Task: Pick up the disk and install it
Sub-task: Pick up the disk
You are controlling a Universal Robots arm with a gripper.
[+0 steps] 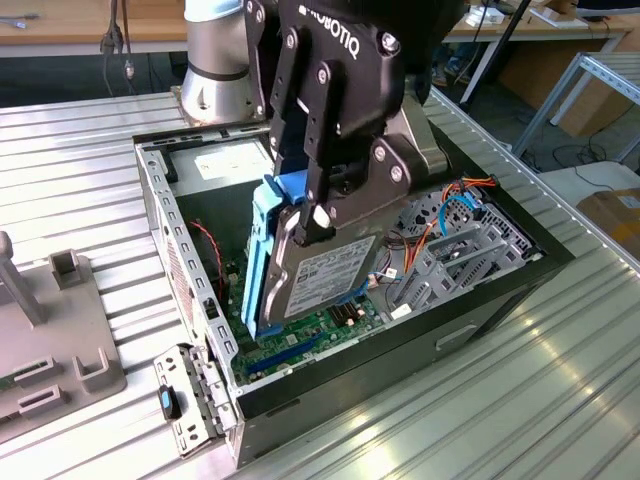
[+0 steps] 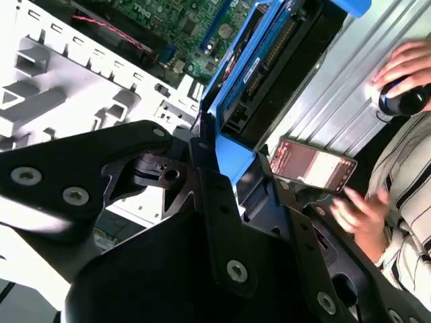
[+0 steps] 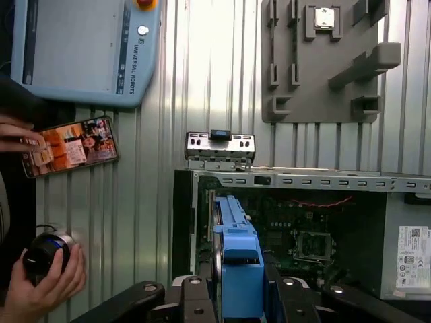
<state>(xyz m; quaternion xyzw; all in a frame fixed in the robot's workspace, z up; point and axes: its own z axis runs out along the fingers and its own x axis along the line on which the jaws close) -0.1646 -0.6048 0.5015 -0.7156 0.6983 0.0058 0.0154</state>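
Currently clamping the disk (image 1: 330, 275) on edge in the pincer (image 1: 305, 205), directly beneath it and above the open computer case (image 1: 470, 335) — upright, likely, to clear its walls.

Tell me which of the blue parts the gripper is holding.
The disk, its bright blue carrier frame clamped on edge in the gripper; the paler blue latch sits apart on the metal cage.

Black end effector (image 1: 306, 220), grey disk (image 1: 330, 275) edged bright blue, green circuit board (image 1: 300, 335), ribbed silver surface (image 1: 520, 400), white dark-striped sleeve (image 2: 411, 168).
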